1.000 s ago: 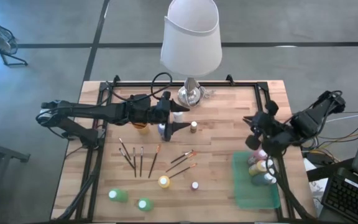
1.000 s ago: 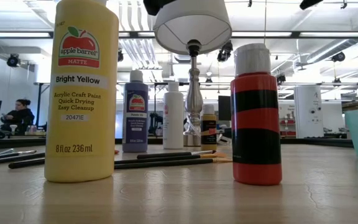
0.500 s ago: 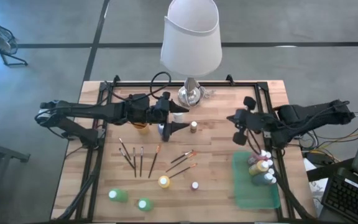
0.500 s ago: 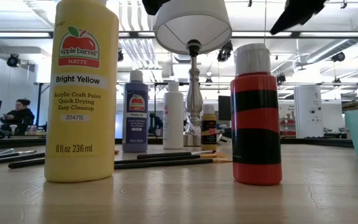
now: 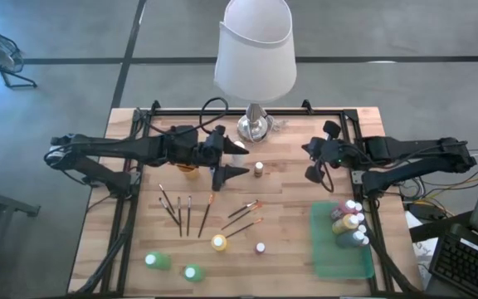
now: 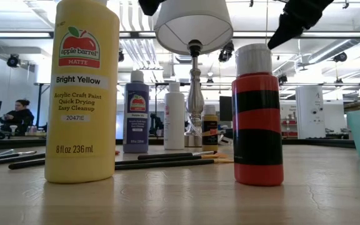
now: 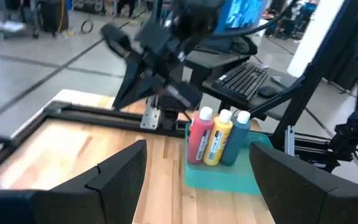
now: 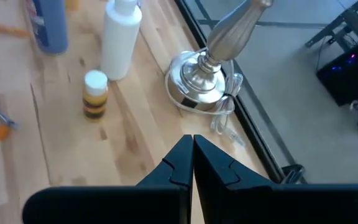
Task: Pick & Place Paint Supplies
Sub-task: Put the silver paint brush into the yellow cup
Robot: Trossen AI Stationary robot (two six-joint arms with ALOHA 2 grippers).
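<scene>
Paint bottles stand about the table: a yellow one [image 5: 219, 242], a small red-and-black one [image 5: 260, 247], two green ones [image 5: 156, 260], a blue one [image 5: 216, 175], a white one [image 8: 120, 37] and a small brown one [image 5: 258, 169]. Several brushes [image 5: 181, 213] lie flat at mid-table. More bottles [image 5: 348, 221] stand in the green tray [image 5: 338, 257]. My left gripper [image 5: 241, 160] hangs open above the blue bottle, empty. My right gripper [image 5: 308, 154] is shut on nothing, in the air right of the lamp base [image 8: 201, 84], pointing toward it.
The tall lamp with a white shade [image 5: 256, 50] stands at the far middle, its cord [image 8: 225, 121] looped beside the base. A black frame [image 5: 247, 110] runs along the table's edges. Bare wood lies between the small brown bottle and the tray.
My right gripper has swung from above the tray toward the table's left and far edge, dropping a little, and now points at the lamp base. The bottles in the tray stand as before.
</scene>
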